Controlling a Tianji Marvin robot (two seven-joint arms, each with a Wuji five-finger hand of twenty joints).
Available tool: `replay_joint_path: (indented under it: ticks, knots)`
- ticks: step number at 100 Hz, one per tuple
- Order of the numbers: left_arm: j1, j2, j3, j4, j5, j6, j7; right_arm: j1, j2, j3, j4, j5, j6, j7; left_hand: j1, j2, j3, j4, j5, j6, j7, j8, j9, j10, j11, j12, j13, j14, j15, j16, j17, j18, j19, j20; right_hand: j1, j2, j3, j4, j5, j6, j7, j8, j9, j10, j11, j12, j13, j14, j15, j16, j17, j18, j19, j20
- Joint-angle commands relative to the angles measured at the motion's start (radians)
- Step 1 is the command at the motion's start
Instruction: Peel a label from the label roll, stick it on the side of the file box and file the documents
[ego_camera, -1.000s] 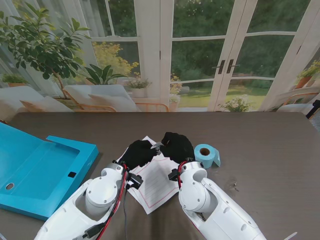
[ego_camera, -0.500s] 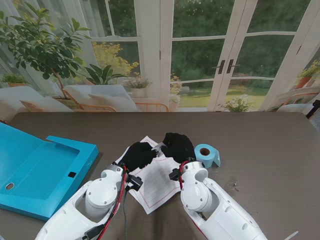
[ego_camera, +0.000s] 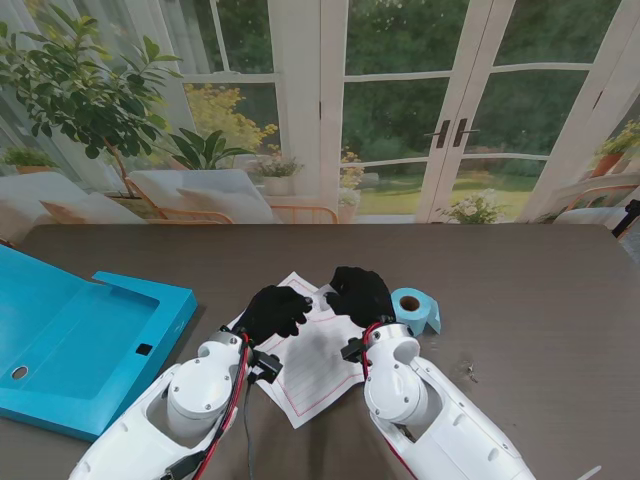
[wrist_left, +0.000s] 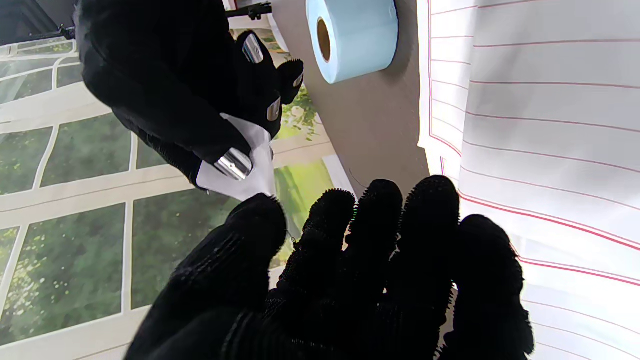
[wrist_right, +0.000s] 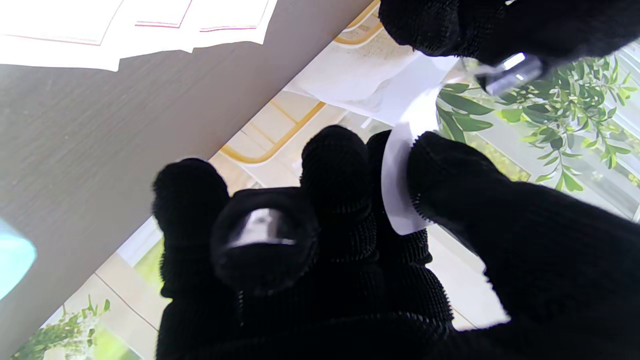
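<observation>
Both black-gloved hands were held together over the sheets of lined paper (ego_camera: 318, 352) near the middle of the brown surface (ego_camera: 520, 290). A small white label (wrist_right: 400, 185) was held in the right hand. In the right wrist view it was pinched between the thumb and a neighbouring finger of the right hand (ego_camera: 358, 294), its free end reaching towards the fingers of the other hand. In the left wrist view the same label (wrist_left: 240, 170) was seen clamped under a metal-tipped finger of the right hand (wrist_left: 170, 85), with the thumb tip of the left hand (wrist_left: 340, 270) touching its edge; the remaining left fingers (wrist_left: 430, 210) were held side by side, slightly curled, with nothing seen between them. The left hand (ego_camera: 272, 310) was not gripping the label.

The blue label roll (ego_camera: 412, 309) stood on its flat end on the surface, just to the right of the right hand and beside the paper; in the left wrist view the roll (wrist_left: 350, 37) was seen apart from all fingers. The paper (wrist_left: 540, 125) lay flat under the hands. The open blue file box (ego_camera: 80, 345) rested at the left edge of the surface, well apart from both hands and from the label.
</observation>
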Motion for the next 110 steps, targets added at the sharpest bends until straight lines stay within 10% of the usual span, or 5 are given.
replay_joint_path:
  ticks: [1, 45, 110]
  knots:
    - [0.008, -0.004, -0.009, -0.013, -0.009, 0.004, -0.011, -0.008, 0.000, 0.001, -0.008, 0.000, 0.003, 0.018, -0.038, 0.055, -0.037, -0.015, 0.031, 0.006, -0.111, -0.037, -0.031, 0.027, -0.066, -0.074, -0.043, 0.048, -0.082, -0.037, -0.052, 0.012, -0.053, -0.035, 0.021, -0.001, 0.091, -0.023, 0.020, -0.024, 0.019, 0.017, 0.078, 0.012, 0.013, 0.023, 0.014, -0.069, 0.032, 0.019, 0.293, -0.024, 0.052, 0.027]
    - [0.042, 0.011, -0.110, -0.086, 0.090, 0.044, 0.007, -0.016, 0.006, 0.014, -0.017, -0.001, 0.018, 0.031, -0.043, 0.118, -0.136, -0.002, 0.041, 0.015, -0.413, -0.166, -0.096, 0.060, -0.193, -0.252, -0.181, 0.077, -0.354, -0.160, -0.185, -0.013, -0.290, -0.110, 0.020, 0.000, 0.090, -0.024, 0.014, -0.024, 0.017, 0.028, 0.077, 0.012, 0.006, 0.025, 0.014, -0.064, 0.027, 0.019, 0.291, -0.021, 0.040, 0.033]
    - [0.031, 0.063, -0.327, -0.039, 0.380, 0.269, -0.090, -0.035, 0.018, 0.032, -0.037, 0.001, 0.016, 0.062, -0.044, 0.134, -0.228, 0.003, -0.131, 0.007, -0.534, -0.285, -0.421, 0.010, -0.305, -0.476, -0.515, -0.060, -0.744, -0.366, -0.349, -0.208, -1.005, -0.113, 0.025, 0.001, 0.089, -0.023, 0.004, -0.019, 0.015, 0.037, 0.071, 0.020, 0.001, 0.031, 0.014, -0.049, 0.017, 0.014, 0.285, -0.007, 0.024, 0.037]
